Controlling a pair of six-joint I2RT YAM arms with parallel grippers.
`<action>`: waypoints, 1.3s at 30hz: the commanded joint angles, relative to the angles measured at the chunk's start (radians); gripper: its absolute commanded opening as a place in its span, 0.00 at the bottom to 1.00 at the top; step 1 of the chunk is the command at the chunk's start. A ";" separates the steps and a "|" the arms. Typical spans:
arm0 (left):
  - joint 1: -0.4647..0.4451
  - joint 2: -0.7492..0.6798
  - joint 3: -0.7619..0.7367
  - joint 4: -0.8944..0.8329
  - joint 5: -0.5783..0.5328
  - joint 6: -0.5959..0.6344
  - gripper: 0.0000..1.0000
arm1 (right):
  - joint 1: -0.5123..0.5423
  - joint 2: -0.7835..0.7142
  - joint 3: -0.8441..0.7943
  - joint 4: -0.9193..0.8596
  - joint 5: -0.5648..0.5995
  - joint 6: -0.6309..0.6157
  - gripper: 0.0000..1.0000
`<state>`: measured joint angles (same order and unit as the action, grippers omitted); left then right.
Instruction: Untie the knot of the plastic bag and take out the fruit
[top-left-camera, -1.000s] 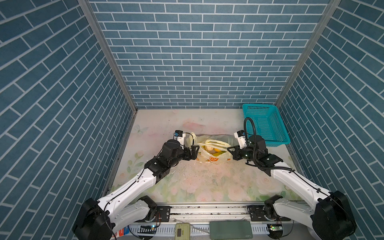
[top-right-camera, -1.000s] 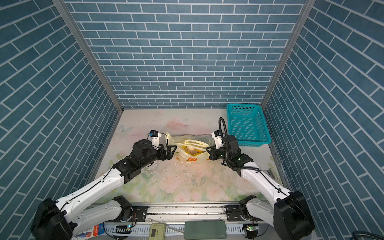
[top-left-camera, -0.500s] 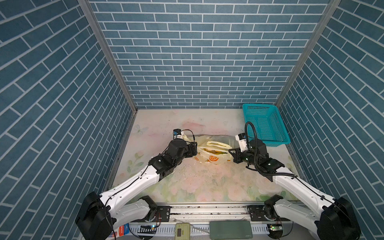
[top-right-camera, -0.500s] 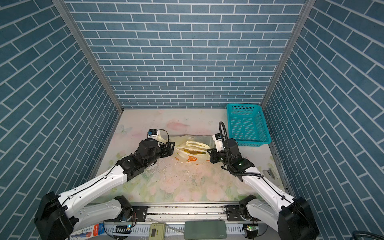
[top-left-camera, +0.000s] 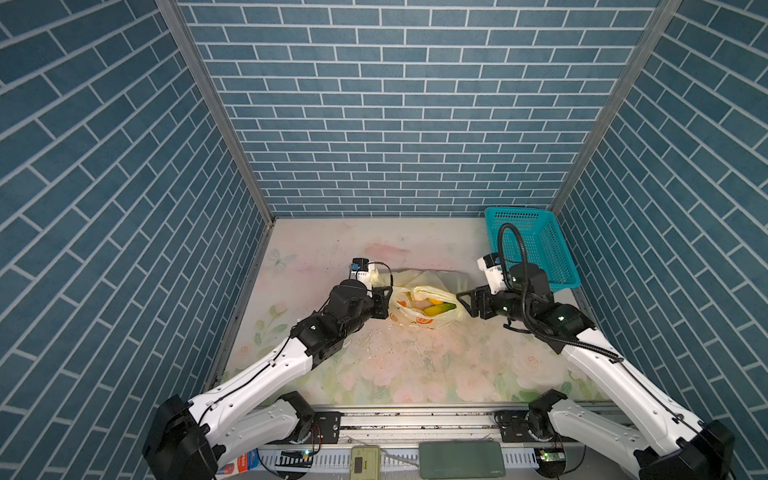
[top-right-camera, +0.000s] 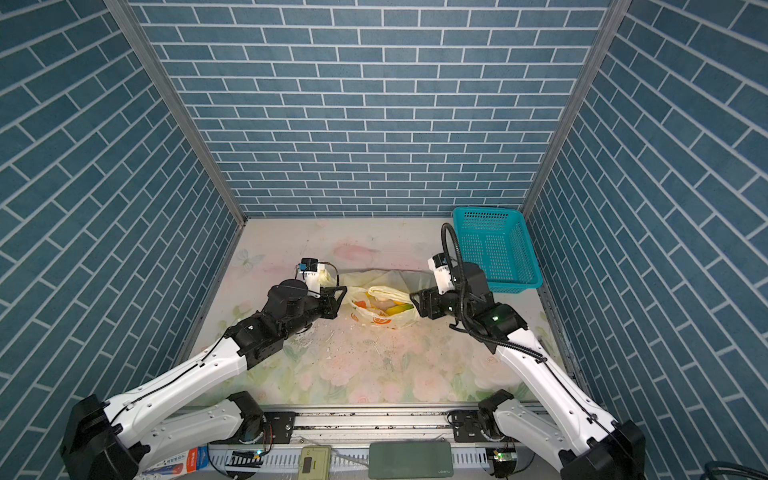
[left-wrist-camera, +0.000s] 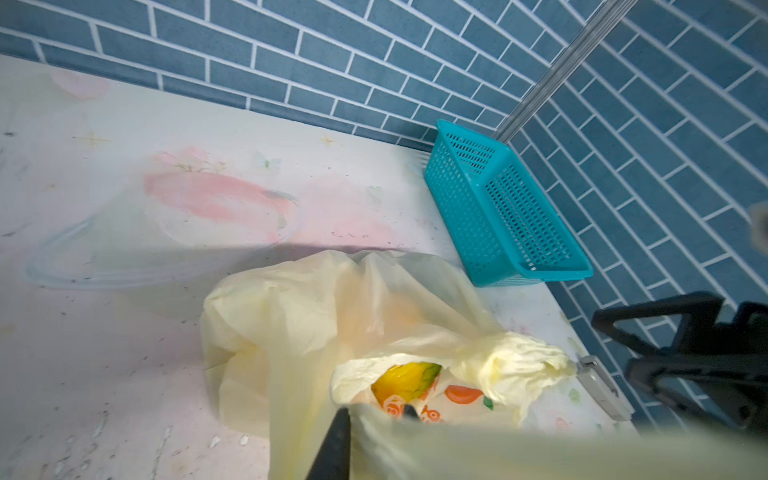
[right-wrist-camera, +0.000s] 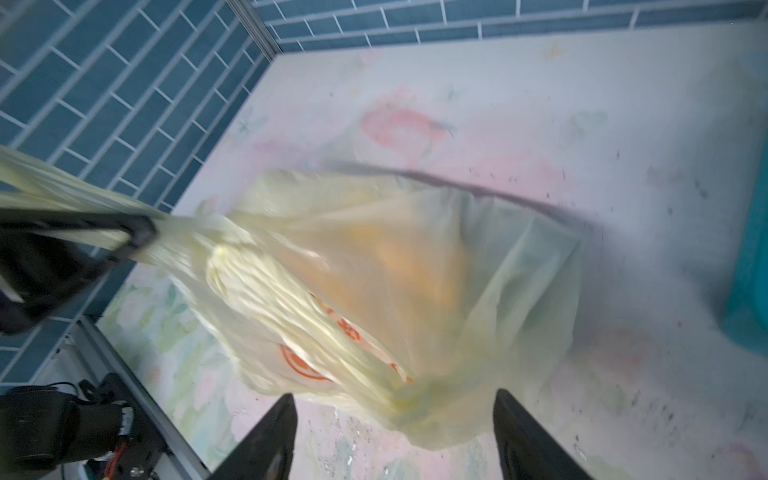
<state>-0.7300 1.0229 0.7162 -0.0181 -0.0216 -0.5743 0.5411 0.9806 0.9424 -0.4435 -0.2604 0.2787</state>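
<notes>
**Top views.** In both top views the plastic bag lies on the table between the two sets of jaws. Its mouth gapes, and the fruit shows inside as yellow and green pieces. The left gripper is at one edge of the bag. The right gripper stands just beside the opposite edge. A basket sits behind the right jaws. We find no tight knot.

**Left wrist view.** The left gripper has its jaws nearly together, with bag film pinched between them. A yellow fruit lies just ahead of the tips. A loose handle droops beside the opening.

**Right wrist view.** The right gripper has its jaws wide apart and holds nothing. The bag bulges just ahead of them. A band of film runs taut into the left gripper. This view is blurred.

**Risks, in our judgement.**
- A hard pull by the left jaws could tear the thin film, or drag and tip the bag so that fruit rolls out.
- The loose handle may flop over the mouth and hide the fruit.
- The right jaws, entering blind, may close on film instead of fruit.
</notes>
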 joint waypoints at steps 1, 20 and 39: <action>-0.014 -0.012 -0.015 0.043 0.046 0.059 0.17 | 0.024 0.059 0.138 -0.121 -0.069 -0.113 0.75; -0.017 -0.046 -0.064 0.111 0.033 0.083 0.17 | 0.187 0.643 0.467 -0.074 -0.169 -0.377 0.88; -0.017 -0.015 -0.031 -0.052 -0.074 0.096 0.56 | 0.184 0.593 0.322 0.228 0.014 -0.236 0.00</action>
<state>-0.7441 0.9993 0.6628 0.0353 -0.0277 -0.4965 0.7284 1.6379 1.2835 -0.2974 -0.2886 0.0044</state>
